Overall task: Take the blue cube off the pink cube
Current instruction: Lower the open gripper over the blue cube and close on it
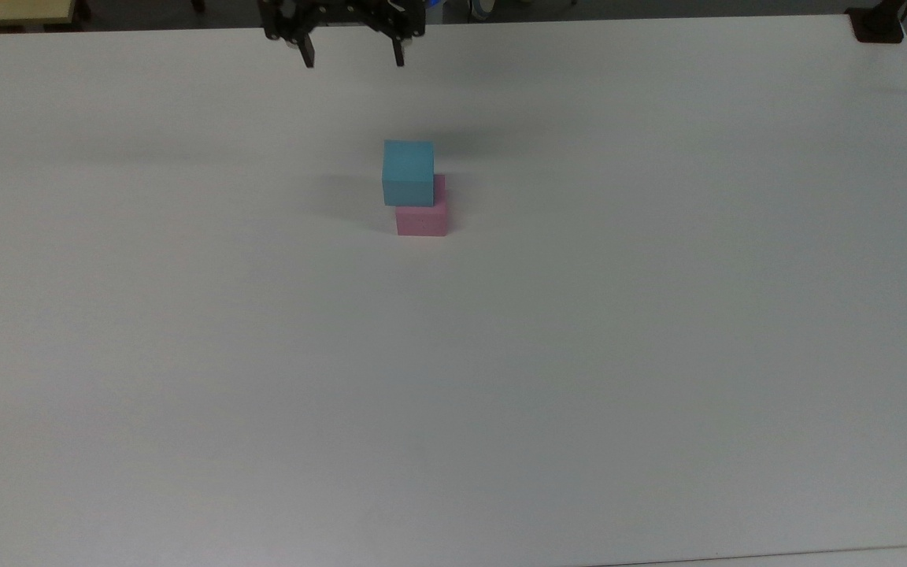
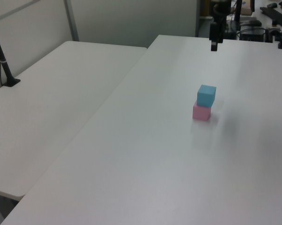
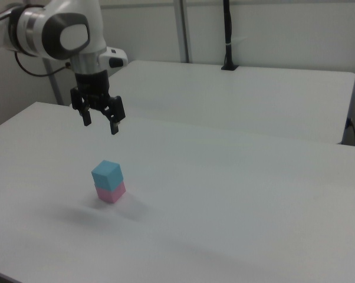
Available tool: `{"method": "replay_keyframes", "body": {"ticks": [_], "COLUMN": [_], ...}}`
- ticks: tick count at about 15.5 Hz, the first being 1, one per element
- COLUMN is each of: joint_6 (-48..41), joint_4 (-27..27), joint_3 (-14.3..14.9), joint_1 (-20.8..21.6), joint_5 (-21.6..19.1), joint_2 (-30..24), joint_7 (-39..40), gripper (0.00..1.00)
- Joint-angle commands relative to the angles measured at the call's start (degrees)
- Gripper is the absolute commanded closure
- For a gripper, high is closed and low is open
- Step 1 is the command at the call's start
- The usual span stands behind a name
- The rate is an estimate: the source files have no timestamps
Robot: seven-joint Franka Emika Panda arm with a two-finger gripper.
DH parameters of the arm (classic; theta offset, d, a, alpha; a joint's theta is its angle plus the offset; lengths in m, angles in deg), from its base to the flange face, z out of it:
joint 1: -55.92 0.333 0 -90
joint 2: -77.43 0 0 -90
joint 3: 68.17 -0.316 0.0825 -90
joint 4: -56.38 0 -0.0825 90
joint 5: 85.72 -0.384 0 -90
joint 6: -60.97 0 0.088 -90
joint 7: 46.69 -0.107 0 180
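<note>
The blue cube (image 1: 408,171) sat on top of the pink cube (image 1: 422,219) on the white desk (image 1: 579,354). The pincer (image 1: 353,61) hung in the air above and apart from them, spread wide and holding nothing.

My gripper (image 3: 99,126) hangs above the white table (image 1: 579,354) with its fingers spread wide, air on every side of it. The two-block stack is the sole obstacle: the blue cube (image 1: 408,172) sits on the pink cube (image 1: 422,217), offset toward 11 o'clock in the top view. Bare tabletop rings the stack all round, so I have room at 3, 6 and 9 o'clock.
</note>
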Motion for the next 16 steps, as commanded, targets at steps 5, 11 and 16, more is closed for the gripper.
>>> {"method": "replay_keyframes", "body": {"ticks": [5, 11, 16], "joint_6": [8.4, 12.0, 13.3], "joint_4": [-3.0, -6.2, -8.5], "joint_3": [-0.5, -2.7, -3.4], "joint_1": [3.1, 3.2, 3.2], "joint_5": [-0.4, 2.7, 5.3], "joint_2": [5.7, 9.1, 9.4], "joint_7": [-5.8, -9.1, -10.3], "gripper": [0.0, 0.0, 0.0]}}
